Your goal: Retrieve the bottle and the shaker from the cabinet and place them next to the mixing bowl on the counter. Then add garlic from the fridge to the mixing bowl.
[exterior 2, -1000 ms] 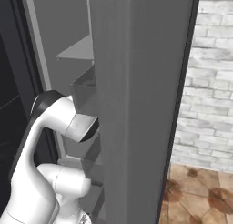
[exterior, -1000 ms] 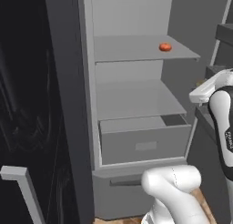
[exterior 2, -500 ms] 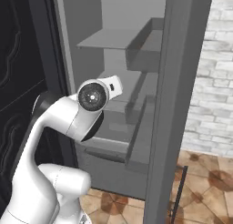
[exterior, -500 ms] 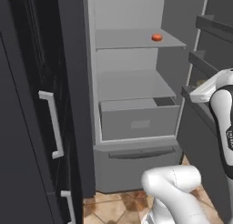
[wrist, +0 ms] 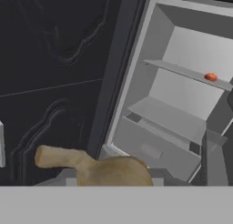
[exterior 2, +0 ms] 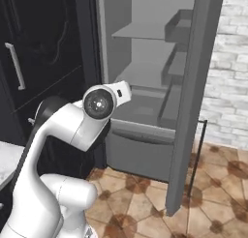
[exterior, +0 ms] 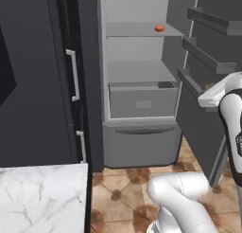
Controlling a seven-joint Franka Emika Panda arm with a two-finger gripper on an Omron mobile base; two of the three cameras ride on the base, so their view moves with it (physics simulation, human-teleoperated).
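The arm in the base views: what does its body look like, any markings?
The arm is glossy white with rounded, tubular links. One joint ends in a dark round cap with a silver centre. The left base view shows a dark band with small white lettering, unreadable, on a link.

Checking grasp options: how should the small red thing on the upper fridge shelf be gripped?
Probably across its rounded sides, coming in level through the fridge's open front: the red thing is small and squat, sitting flat on the shelf.

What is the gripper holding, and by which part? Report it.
A tan garlic bulb with a stem, seen close at the bottom of the hand view; the fingers are hidden, so the exact hold point cannot be told.
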